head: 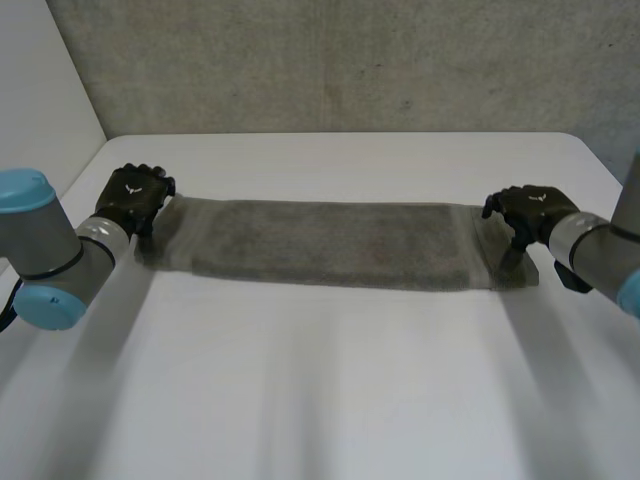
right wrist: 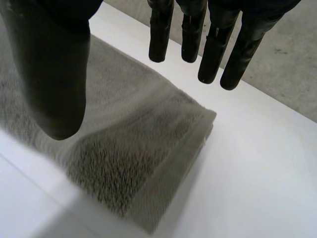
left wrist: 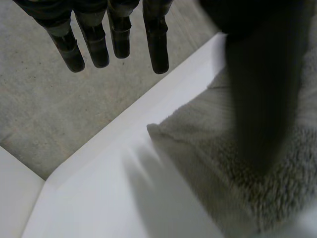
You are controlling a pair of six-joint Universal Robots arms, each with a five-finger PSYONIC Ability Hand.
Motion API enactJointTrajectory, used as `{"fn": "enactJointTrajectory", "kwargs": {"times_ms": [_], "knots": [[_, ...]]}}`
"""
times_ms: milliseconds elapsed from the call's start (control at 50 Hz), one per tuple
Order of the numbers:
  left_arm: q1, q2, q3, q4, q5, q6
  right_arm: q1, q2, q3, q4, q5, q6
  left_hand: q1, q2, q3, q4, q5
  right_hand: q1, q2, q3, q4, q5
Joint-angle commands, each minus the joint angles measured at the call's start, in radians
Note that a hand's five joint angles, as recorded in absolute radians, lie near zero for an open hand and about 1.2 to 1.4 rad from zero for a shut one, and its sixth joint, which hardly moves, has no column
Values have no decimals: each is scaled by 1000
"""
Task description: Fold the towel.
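A grey terry towel [head: 330, 245], folded into a long narrow strip, lies flat across the white tabletop [head: 330, 400], with one short end at each hand. The left hand [head: 133, 197] sits at the towel's left end, by its far corner. In the left wrist view its fingers [left wrist: 157, 44] are straight and released, reaching out past the towel's corner [left wrist: 208, 148], while the thumb [left wrist: 262, 89] stands over the pile; nothing is grasped. The right hand [head: 530, 212] sits over the towel's right end. In the right wrist view its fingers [right wrist: 161, 34] are likewise straight and released, pointing beyond the doubled end of the towel [right wrist: 143, 144], with the thumb [right wrist: 54, 74] held apart above the cloth. Whether either hand touches the towel cannot be told.

The tabletop is smooth and has a rounded far corner on each side. Behind it rises a rough grey concrete wall [head: 330, 60].

The left arm [head: 45, 250] and the right arm [head: 600, 250] come in low from the two sides, both hands palm-down.
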Motion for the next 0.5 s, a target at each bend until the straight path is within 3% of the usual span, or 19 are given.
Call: {"fn": "enactJointTrajectory", "kwargs": {"times_ms": [20,360,460,500], "knots": [[1,-37,1,30,-4,39,-11,6,109,-96,4,-17,-33,-32,-35,-38,-14,62,66,58,50,41],[-2,-84,10,69,-9,42,-14,92,150,-236,13,-51,-33,-32,-35,-38,-14,312,316,307,300,291],[-2,-76,-2,66,-12,40,-14,95,149,-242,15,-51,-36,-35,-38,-41,-17,667,671,662,655,646],[-2,-68,-7,60,-13,39,-16,95,144,-242,18,-52,-42,-41,-44,-47,-23,971,975,966,959,950]]}}
